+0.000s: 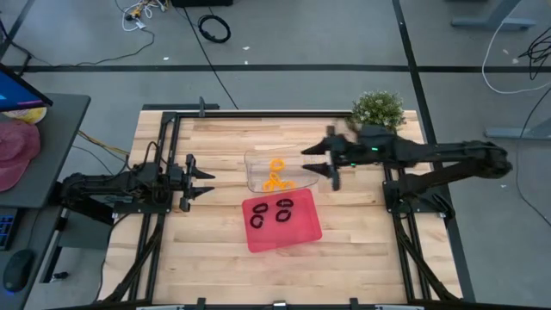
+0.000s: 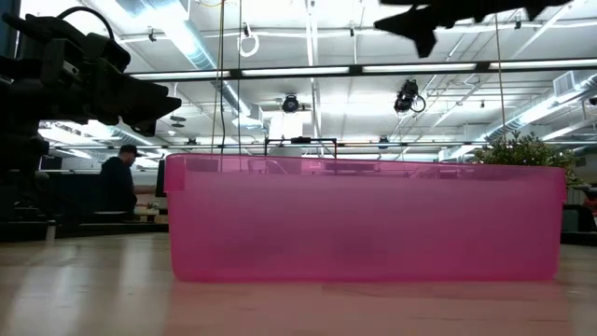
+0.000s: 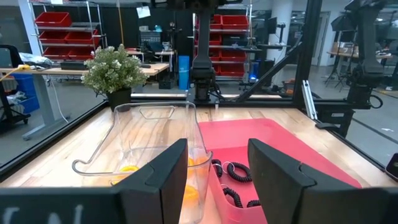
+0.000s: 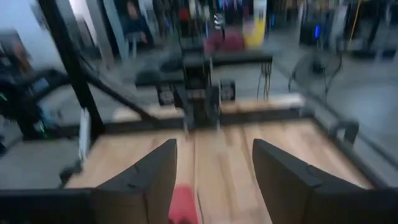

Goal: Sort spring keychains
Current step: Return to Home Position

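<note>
Now | orange coiled keychains (image 1: 277,179): clear bin (image 1: 254,168) | black coiled keychains (image 1: 283,205): red tray (image 1: 288,234)

The left gripper (image 3: 217,152) sits low with its two dark fingers spread apart, facing the red tray (image 3: 280,130) on the wooden table (image 3: 56,155). At least three black spring keychains (image 3: 236,172) lie inside the tray. A transparent bin (image 3: 155,124) stands just beside the tray and holds orange spring keychains (image 3: 129,168). Beyond the bin, farther from the tray, a potted plant (image 3: 115,68) stands by the table's edge.
</note>
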Available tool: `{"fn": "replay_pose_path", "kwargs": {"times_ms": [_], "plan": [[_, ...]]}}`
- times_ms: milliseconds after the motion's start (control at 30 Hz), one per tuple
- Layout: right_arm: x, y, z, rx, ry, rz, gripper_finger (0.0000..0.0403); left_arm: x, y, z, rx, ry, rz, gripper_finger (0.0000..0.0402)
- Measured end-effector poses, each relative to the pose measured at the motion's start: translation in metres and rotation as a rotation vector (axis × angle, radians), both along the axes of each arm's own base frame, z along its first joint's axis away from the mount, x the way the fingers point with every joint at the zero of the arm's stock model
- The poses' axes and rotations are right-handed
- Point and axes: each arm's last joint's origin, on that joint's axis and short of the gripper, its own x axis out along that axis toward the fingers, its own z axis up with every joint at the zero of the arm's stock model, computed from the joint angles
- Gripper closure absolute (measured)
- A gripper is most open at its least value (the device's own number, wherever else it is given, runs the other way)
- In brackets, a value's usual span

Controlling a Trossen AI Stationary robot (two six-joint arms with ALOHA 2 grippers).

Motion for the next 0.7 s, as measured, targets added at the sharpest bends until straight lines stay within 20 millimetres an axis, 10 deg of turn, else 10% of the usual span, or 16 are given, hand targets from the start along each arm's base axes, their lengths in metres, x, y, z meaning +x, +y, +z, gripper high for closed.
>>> {"fn": "replay_pose_path", "kwargs": {"times_ms": [700], "plan": [[-0.131,0.009,-0.035,-0.023,-0.454,-0.064,0.0193,0.0,0.0,0.0,0.0,-0.001,0.0,0.0229]]}}
